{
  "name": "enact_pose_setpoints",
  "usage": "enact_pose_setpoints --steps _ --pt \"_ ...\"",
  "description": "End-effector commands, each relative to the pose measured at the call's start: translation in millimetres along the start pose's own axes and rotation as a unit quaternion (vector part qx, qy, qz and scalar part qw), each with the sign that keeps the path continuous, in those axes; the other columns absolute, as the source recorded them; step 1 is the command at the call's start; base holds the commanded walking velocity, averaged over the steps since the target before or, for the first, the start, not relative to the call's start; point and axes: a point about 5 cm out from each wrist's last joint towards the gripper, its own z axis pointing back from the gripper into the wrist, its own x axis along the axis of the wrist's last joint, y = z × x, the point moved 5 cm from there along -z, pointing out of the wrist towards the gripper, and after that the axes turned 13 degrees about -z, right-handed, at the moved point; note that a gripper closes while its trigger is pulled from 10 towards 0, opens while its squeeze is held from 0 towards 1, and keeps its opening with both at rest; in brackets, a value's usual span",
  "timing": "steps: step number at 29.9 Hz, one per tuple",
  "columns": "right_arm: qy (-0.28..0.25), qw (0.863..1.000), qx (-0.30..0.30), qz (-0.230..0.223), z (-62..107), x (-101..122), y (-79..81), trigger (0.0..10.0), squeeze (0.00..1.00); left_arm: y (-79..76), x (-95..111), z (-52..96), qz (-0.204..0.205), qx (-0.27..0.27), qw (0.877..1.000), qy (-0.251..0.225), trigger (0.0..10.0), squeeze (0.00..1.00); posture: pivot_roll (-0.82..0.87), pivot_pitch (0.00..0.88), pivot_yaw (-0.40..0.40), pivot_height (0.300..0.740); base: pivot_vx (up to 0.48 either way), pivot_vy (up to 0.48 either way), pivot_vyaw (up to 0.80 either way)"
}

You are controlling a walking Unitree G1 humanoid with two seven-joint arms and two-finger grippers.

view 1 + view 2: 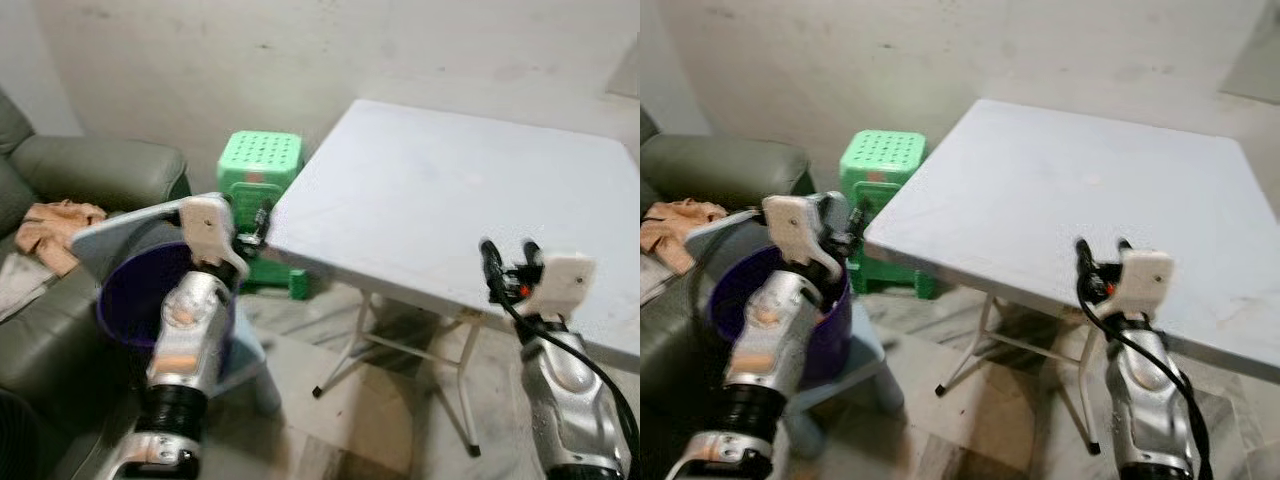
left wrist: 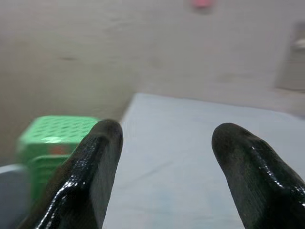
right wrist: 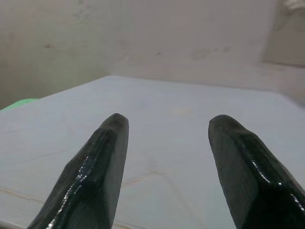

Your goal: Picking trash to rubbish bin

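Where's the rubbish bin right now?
The purple rubbish bin is low on the robot's left in the eye views, beneath the left gripper, between the grey sofa and the green stool, left of the white table.

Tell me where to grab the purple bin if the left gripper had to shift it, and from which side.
Probably the purple bin's top rim, on the side nearest the table, coming down from above. It stands upright with its mouth open, so one finger could go inside the wall and one outside. The left gripper is already open just past that rim, by the green stool.
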Motion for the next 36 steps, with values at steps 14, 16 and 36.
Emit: enact_pose_setpoints --steps 14,16,36 --pt "0.001 1.000 0.001 0.000 3.6 0.6 2.1 10.0 0.00 2.2 -4.5 6.8 -0.005 -0.001 1.000 0.008 10.0 0.00 -0.09 0.006 -0.011 0.740 0.000 0.000 -0.63" --pt "-0.006 1.000 0.001 -0.006 4.8 1.8 2.4 10.0 0.00 2.2 -4.7 7.7 -0.003 -0.001 1.000 0.007 10.0 0.00 -0.09 0.010 -0.010 0.740 0.000 0.000 0.00" --pt "0.044 0.999 0.013 -0.026 35.3 -30.4 8.3 10.0 0.00 -4.8 -43.8 45.5 -0.014 0.006 0.997 0.070 10.0 0.00 -0.08 0.056 -0.022 0.740 0.000 0.000 0.00"
